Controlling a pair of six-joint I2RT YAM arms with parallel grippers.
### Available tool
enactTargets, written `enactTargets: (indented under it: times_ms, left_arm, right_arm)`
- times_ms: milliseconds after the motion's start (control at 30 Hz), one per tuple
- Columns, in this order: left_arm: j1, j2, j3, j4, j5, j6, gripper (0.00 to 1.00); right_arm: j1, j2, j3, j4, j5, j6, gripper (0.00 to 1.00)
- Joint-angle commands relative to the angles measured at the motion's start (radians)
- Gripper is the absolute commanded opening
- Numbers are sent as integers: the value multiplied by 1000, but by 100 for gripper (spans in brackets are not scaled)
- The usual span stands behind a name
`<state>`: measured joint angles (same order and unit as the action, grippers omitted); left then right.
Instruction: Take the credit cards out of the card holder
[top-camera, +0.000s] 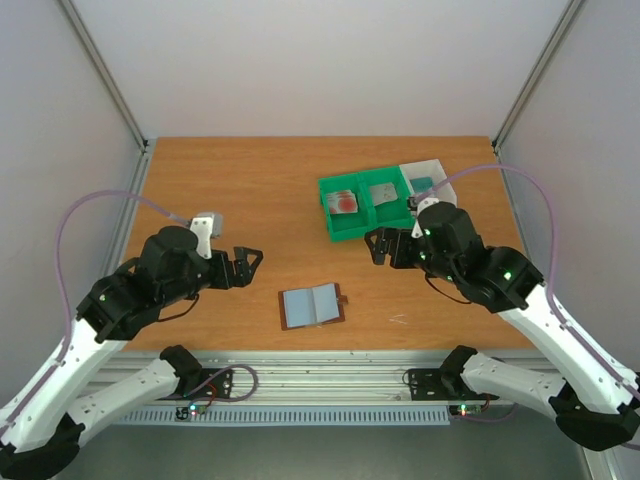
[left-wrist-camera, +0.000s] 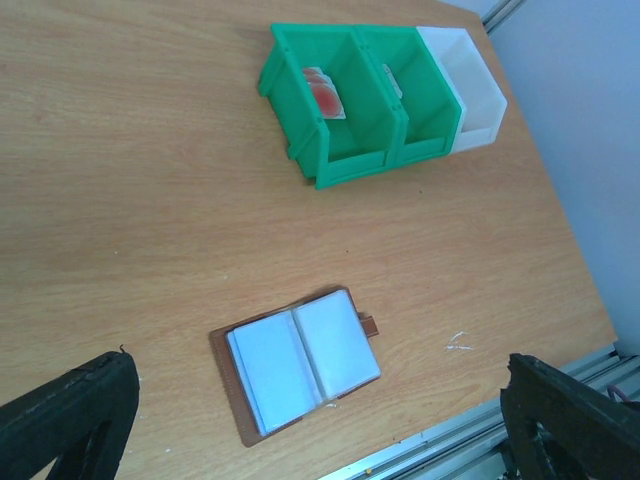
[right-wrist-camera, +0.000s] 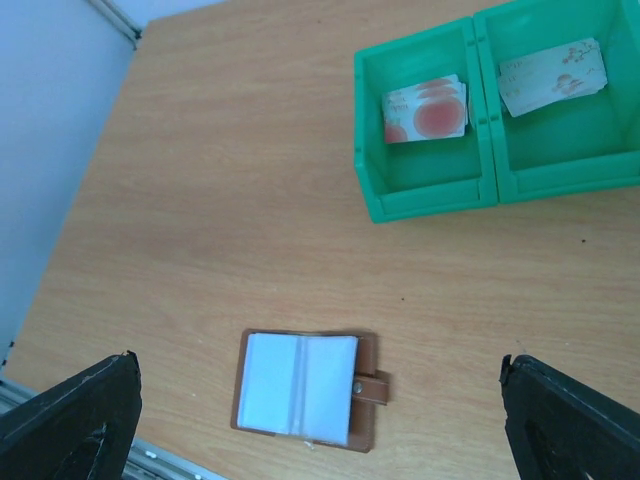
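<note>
You are looking at a tabletop (top-camera: 240, 190) of smooth wood-grain laminate in a warm orange-brown. The card holder (top-camera: 312, 305) lies open flat on it near the front edge, between the two arms and touching neither. It is a thin rectangle with a brown, leather-like cover showing as a border around two glossy grey-blue inner faces. A small brown tab with a round snap sticks out of its right side. The sleeves shine pale in both wrist views, so you cannot tell whether anything sits inside them. Further back and to the right stands a green tray (top-camera: 345, 232) of hard moulded plastic with two square compartments. A white tray (top-camera: 425, 166) of the same build is pressed against its right side. The left green compartment holds the pale card with a red blot (top-camera: 343, 201), leaning against the wall; it may be more than one card stacked. The right compartment holds a greyish card (top-camera: 384, 192) with faint reddish marks. A teal card (top-camera: 420, 183) shows in the white tray, partly cut off by the right arm. Your left pincer (top-camera: 245, 262) hangs over bare wood left of the holder, spread wide with nothing in it. Your right pincer (top-camera: 378, 245) sits just in front of the green tray, equally wide apart and empty. In each wrist view only the black finger ends show, at the bottom corners.
</note>
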<state>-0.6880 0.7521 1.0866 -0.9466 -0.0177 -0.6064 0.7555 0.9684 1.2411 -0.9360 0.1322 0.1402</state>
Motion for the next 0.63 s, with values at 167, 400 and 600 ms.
enactTargets:
  times_ms: [167,400,600]
  left_arm:
    - [3,-59,-6,24,-27,32,99]
    - [3,-129,-57,90,-49,31,99]
    - [4,-125,-63,87,-45,28,99]
  right_arm:
    - [-4,-68,-58,0,-29,18,99]
    - [-3,-73,-83,16,-52,26,99]
    - [-4,-73,-82,25,-58,30,99]
